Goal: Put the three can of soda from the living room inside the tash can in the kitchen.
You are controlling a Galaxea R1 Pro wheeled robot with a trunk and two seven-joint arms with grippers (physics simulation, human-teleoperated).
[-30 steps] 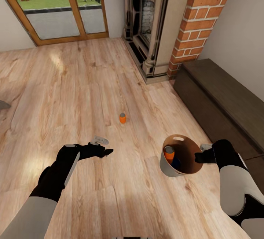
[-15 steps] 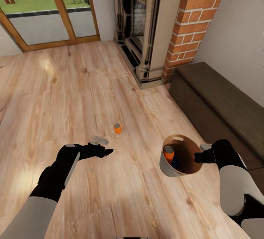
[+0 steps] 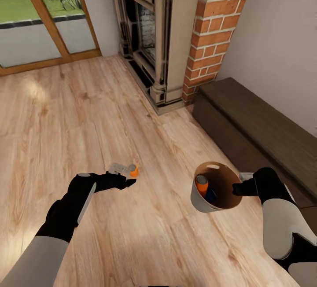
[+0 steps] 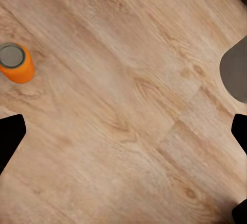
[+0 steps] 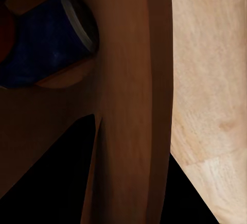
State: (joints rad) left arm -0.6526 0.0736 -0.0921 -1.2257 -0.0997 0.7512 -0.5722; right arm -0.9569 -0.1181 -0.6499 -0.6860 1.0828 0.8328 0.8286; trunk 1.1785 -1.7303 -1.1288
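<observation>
One orange can of soda [image 3: 133, 171] stands upright on the wooden floor, just past the fingertips of my open left gripper [image 3: 125, 175]. In the left wrist view that can [image 4: 16, 63] sits off to one side of the left gripper [image 4: 123, 136], not between its fingers. My right gripper [image 3: 237, 189] is shut on the rim of the tash can [image 3: 199, 203], holding it above the floor. Inside it lie an orange can [image 3: 202, 185] and a dark blue can [image 3: 210, 195]. The right wrist view shows the blue can [image 5: 46, 44] against the brown inner wall [image 5: 128, 105].
This is the living room. A fireplace [image 3: 149, 45] with a red-brick column [image 3: 207, 27] stands ahead. A low dark wooden bench [image 3: 259, 133] runs along the right wall, close to my right arm. A glass door [image 3: 39, 36] is at the far left.
The whole view has shifted as the robot moved forward and turned right. The orange can on the floor now lies right at my left gripper. Both arms hold the same pose.
</observation>
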